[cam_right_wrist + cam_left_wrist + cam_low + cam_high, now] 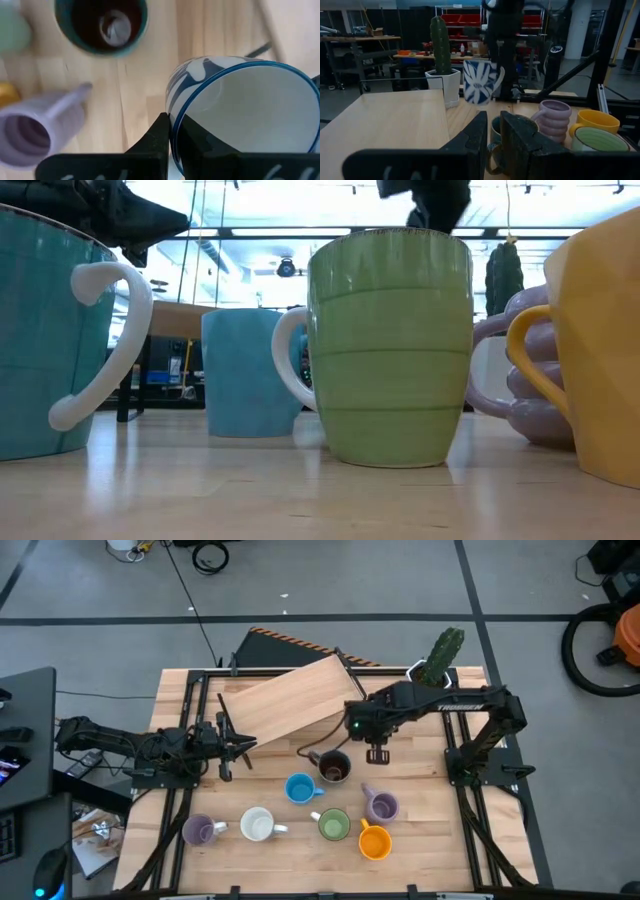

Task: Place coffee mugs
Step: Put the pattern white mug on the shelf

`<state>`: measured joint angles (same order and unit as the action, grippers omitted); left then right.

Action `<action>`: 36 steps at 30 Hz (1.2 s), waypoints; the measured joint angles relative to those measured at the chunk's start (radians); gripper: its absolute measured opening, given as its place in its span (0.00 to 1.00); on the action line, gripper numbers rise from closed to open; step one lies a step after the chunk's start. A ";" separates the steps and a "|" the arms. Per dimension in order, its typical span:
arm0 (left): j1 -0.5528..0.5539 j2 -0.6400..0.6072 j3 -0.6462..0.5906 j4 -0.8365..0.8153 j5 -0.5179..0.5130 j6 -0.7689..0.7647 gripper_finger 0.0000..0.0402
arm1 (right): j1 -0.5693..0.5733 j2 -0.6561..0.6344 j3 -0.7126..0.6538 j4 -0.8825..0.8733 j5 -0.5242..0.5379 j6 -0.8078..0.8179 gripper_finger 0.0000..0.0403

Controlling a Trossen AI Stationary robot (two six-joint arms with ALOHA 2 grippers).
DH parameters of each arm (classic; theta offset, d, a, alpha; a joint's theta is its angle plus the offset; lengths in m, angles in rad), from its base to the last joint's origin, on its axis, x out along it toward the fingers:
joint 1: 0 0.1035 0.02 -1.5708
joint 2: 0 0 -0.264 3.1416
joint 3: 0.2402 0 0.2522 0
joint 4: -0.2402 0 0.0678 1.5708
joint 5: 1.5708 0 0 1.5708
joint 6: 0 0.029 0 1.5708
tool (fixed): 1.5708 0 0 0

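Step in hand, as I read it: carrying a mug away from the group, not yet set down. Next move prob calls for lowering it into place away from the others w/o knocking them, then letting go.

Left of the high view: left gripper (243, 746) sat high over the table (470, 840), fingers nearly together, nothing in them. Bottom row from left: purple mug (198, 830), white mug (257, 826), blue mug (299, 788), green mug (333, 825), dark mug (334, 768), orange mug (374, 841), second purple mug (381, 806), all upright, close together, none touching as far as I could tell. Upper centre: a wood board (285, 700) lay tilted.

Right of centre: right gripper (377, 753) was clamped on the rim of a patterned mug (235, 110), white w/ blue leaf-like marks and a blue rim. In the left wrist view it hung clear of the table, tilted. Upper right: cactus pot (440, 658) at the table's far edge.
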<state>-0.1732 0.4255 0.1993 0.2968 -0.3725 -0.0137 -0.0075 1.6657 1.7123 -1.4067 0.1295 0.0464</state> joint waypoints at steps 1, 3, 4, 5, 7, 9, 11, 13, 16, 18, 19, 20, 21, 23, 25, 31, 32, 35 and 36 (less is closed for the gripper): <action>0.000 0.000 0.000 0.004 0.000 0.001 0.14 | -0.006 0.001 0.023 0.000 0.000 -0.004 0.06; 0.000 0.000 0.000 0.023 0.000 0.013 0.14 | -0.022 0.007 0.070 0.003 0.000 -0.024 0.06; 0.000 0.000 0.000 0.036 0.000 0.022 0.14 | -0.031 0.015 0.096 0.004 0.001 -0.033 0.06; 0.000 0.000 0.000 0.049 0.000 0.026 0.14 | -0.039 0.020 0.117 0.007 0.005 -0.044 0.06; 0.000 0.000 0.000 0.069 0.000 0.035 0.14 | -0.057 0.036 0.162 0.010 0.007 -0.070 0.06; 0.000 0.000 0.000 0.095 -0.001 0.054 0.14 | -0.076 0.058 0.210 0.015 0.008 -0.098 0.06; 0.005 0.000 0.000 0.120 -0.001 0.059 0.14 | -0.095 0.087 0.261 0.007 0.008 -0.126 0.06; 0.020 0.000 0.003 0.143 -0.008 0.053 0.14 | -0.115 0.122 0.314 -0.010 0.008 -0.159 0.06; 0.061 0.005 0.076 0.014 -0.011 0.019 0.12 | -0.146 0.181 0.398 -0.044 0.007 -0.212 0.06; 0.087 0.026 0.144 -0.093 -0.010 0.000 0.10 | -0.166 0.222 0.455 -0.087 0.005 -0.233 0.06; 0.097 0.040 0.177 -0.135 -0.009 -0.002 0.09 | -0.176 0.242 0.483 -0.106 0.002 -0.240 0.06; 0.106 0.055 0.205 -0.173 -0.008 -0.001 0.09 | -0.184 0.264 0.516 -0.126 0.000 -0.250 0.06; 0.113 0.070 0.230 -0.206 0.001 -0.001 0.08 | -0.191 0.282 0.546 -0.144 -0.002 -0.260 0.06; 0.127 0.102 0.274 -0.245 0.033 -0.005 0.07 | -0.202 0.314 0.601 -0.169 -0.017 -0.280 0.06; 0.140 0.134 0.305 -0.274 0.075 -0.008 0.07 | -0.207 0.333 0.636 -0.162 -0.035 -0.305 0.07; 0.159 0.222 0.336 -0.269 0.153 -0.030 0.07 | -0.216 0.340 0.641 -0.169 -0.031 -0.343 0.07; 0.159 0.232 0.336 -0.269 0.155 -0.031 0.07 | -0.217 0.339 0.641 -0.163 -0.032 -0.348 0.07; 0.159 0.257 0.336 -0.255 0.156 -0.042 0.07 | -0.218 0.337 0.641 -0.166 -0.026 -0.367 0.07; 0.159 0.262 0.336 -0.259 0.156 -0.046 0.07 | -0.222 0.337 0.641 -0.166 -0.027 -0.373 0.07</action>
<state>-0.0139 0.6873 0.5350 0.0380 -0.2164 -0.0598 -0.2300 2.0029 2.3535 -1.5723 0.1022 -0.3264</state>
